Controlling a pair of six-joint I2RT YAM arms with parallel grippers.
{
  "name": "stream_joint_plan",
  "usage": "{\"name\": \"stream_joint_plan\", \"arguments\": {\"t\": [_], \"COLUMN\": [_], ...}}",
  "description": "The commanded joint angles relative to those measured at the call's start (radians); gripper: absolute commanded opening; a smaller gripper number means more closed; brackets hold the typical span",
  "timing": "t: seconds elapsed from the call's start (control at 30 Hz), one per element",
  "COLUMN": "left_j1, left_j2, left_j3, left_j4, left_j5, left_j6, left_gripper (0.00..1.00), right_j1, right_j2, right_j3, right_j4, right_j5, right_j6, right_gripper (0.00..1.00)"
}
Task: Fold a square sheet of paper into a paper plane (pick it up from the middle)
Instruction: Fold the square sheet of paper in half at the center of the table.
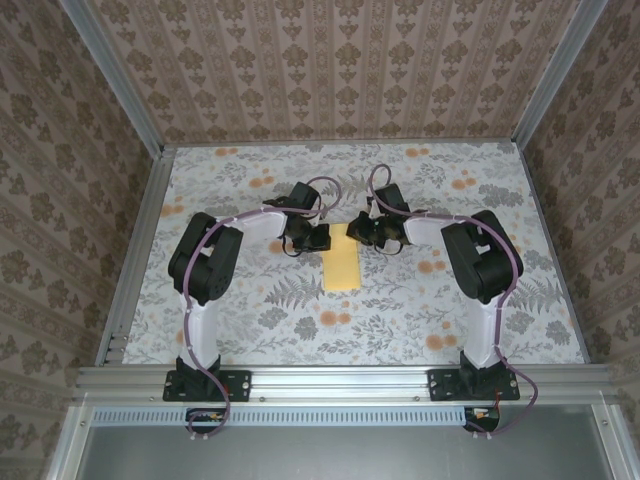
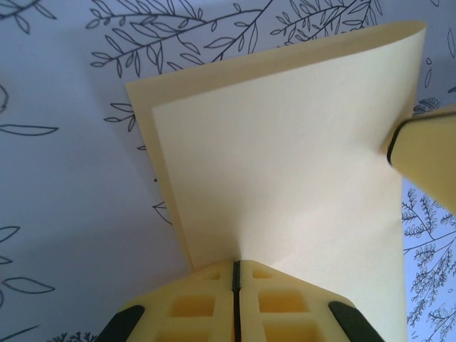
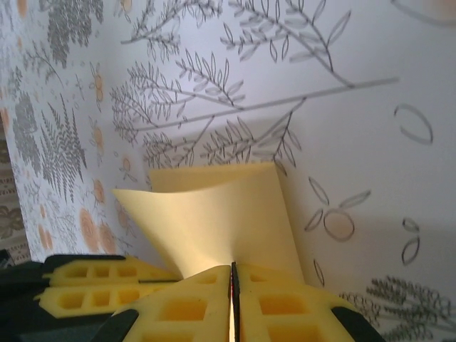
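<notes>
Top view: the paper [image 1: 343, 265] lies on the worktop [image 1: 250, 320] midway between the arms. It is a pale yellow strip, seemingly the square doubled over, with its long axis running from near to far. The left tool [image 1: 312, 238] and right tool [image 1: 372, 232] flank its far end, about equally close, so most of the strip extends from them toward the bases.

Left wrist view: the left tool [image 2: 235, 285] is pinched tight on the paper [image 2: 285, 164]. The top layer bows up off the lower one, and a thin border of the lower layer shows. The right tool [image 2: 426, 153] touches the sheet's right edge.

Right wrist view: the right tool [image 3: 233, 281] is likewise closed on the paper [image 3: 214, 221], which curls upward, with the left tool [image 3: 85, 285] just beside it. Judged from this, the coming move turns on the left tool holding the sheet still while the right tool moves its part of the paper.
</notes>
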Motion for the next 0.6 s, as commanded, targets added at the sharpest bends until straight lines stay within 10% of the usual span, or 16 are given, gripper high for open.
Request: {"name": "stream_joint_plan", "arguments": {"t": [0.0, 0.57], "left_j1": [0.001, 0.002], "left_j2": [0.064, 0.063], "left_j3": [-0.008, 0.0], "left_j4": [-0.083, -0.095], "left_j5": [-0.077, -0.089], "left_j6": [0.01, 0.015], "left_gripper": [0.08, 0.08], "right_j1": [-0.008, -0.01], "right_j2": [0.045, 0.052], "right_j3": [0.02, 0.102], "right_j4": [0.012, -0.037], "right_j5": [0.013, 0.023], "right_j6": [0.022, 0.002], "right_gripper": [0.11, 0.11]}}
